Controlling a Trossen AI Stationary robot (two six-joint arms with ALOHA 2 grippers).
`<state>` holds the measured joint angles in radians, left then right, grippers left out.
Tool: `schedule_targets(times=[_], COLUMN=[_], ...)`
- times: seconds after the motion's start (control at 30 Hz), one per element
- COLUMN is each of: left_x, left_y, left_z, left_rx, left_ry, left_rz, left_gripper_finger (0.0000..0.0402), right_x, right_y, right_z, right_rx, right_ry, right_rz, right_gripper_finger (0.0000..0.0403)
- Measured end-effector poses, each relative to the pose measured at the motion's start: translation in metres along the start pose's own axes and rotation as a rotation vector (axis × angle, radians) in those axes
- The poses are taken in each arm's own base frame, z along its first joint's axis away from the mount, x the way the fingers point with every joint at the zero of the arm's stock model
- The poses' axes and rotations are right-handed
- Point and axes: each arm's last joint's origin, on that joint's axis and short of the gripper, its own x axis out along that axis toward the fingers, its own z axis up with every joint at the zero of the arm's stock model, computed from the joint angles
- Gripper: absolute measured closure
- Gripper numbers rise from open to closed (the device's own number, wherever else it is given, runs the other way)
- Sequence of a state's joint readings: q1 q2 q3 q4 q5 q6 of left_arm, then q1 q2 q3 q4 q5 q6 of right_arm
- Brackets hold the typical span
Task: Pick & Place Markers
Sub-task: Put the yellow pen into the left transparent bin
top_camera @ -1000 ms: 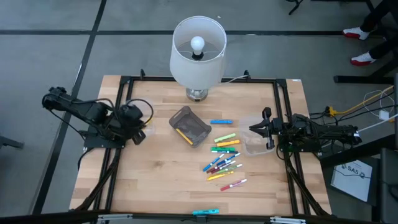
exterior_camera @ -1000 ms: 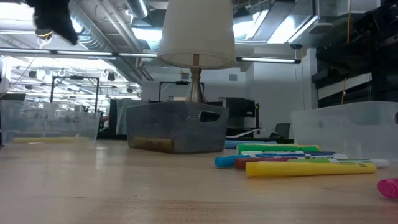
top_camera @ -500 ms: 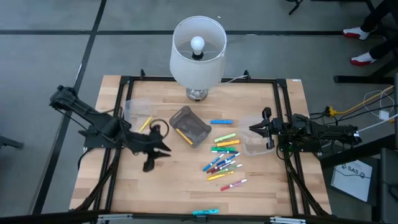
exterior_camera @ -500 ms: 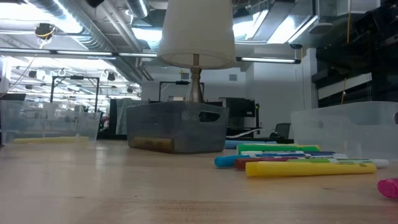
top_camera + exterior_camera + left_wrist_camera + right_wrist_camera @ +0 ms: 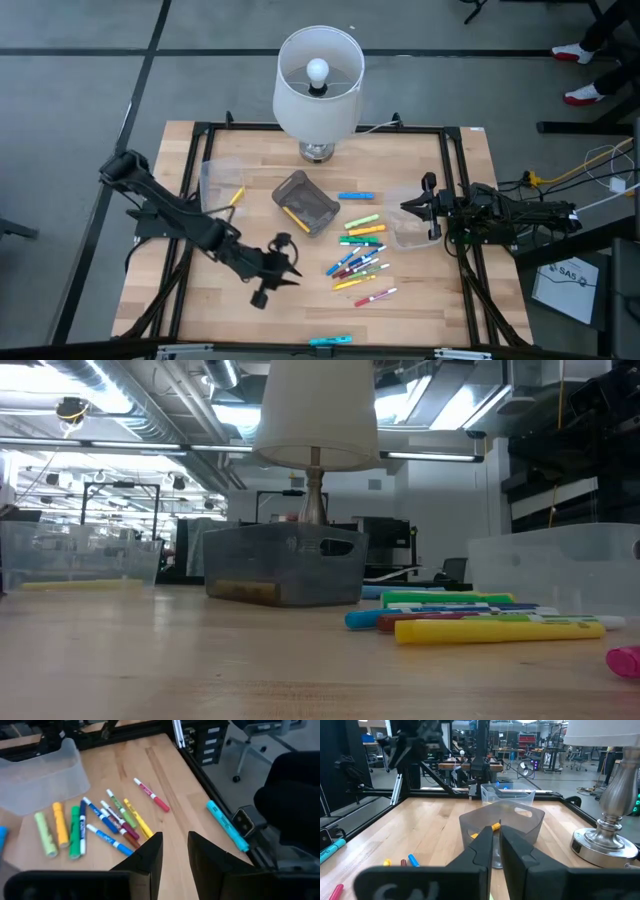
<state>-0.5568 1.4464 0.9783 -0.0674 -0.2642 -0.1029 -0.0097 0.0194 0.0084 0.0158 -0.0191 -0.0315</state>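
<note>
We see the left gripper (image 5: 285,268) reaching over the wooden surface (image 5: 200,290), just left of the markers (image 5: 358,250), its jaws slightly parted and holding nothing. The markers lie loose in a cluster right of the grey bin (image 5: 305,202). The right gripper (image 5: 412,206) waits at the right edge, jaws nearly pressed together, empty.

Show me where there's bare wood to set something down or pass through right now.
Bare wood lies along the near edge of the table, between the left pincer and the left rail, and along the far edge left of the lamp. It's crowded right of centre: the markers fill the stretch between the grey bin and the clear tub by the right pincer.
</note>
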Motion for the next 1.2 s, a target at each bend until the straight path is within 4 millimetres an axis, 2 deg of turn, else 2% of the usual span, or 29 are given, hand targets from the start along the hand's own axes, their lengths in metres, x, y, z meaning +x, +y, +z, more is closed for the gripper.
schedule_targets(times=[0.33,0.53,0.77,0.93,1.2], left_x=[0.059,0.088,0.111,0.123,0.145], left_y=[-0.015,-0.021,-0.018,-0.014,-0.012], left_z=[-0.018,-0.029,-0.041,-0.051,-0.047], left_rx=[0.041,0.132,0.136,0.098,0.057], left_ry=[-0.079,-0.175,-0.228,-0.204,-0.191], left_rz=[-0.039,-0.049,0.034,0.099,0.155], left_gripper_finger=[0.0313,0.0313,0.0313,0.0311,0.0295], right_x=[0.000,0.000,0.000,0.000,0.000], right_y=[0.000,0.000,0.000,0.000,0.000], right_z=[0.000,0.000,0.000,0.000,0.000], right_rx=[0.000,0.000,0.000,0.000,0.000], right_ry=[0.000,0.000,0.000,0.000,0.000], right_rz=[-0.001,0.000,0.000,0.000,0.000], right_gripper_finger=[0.0368,0.0368,0.0368,0.0368,0.0368])
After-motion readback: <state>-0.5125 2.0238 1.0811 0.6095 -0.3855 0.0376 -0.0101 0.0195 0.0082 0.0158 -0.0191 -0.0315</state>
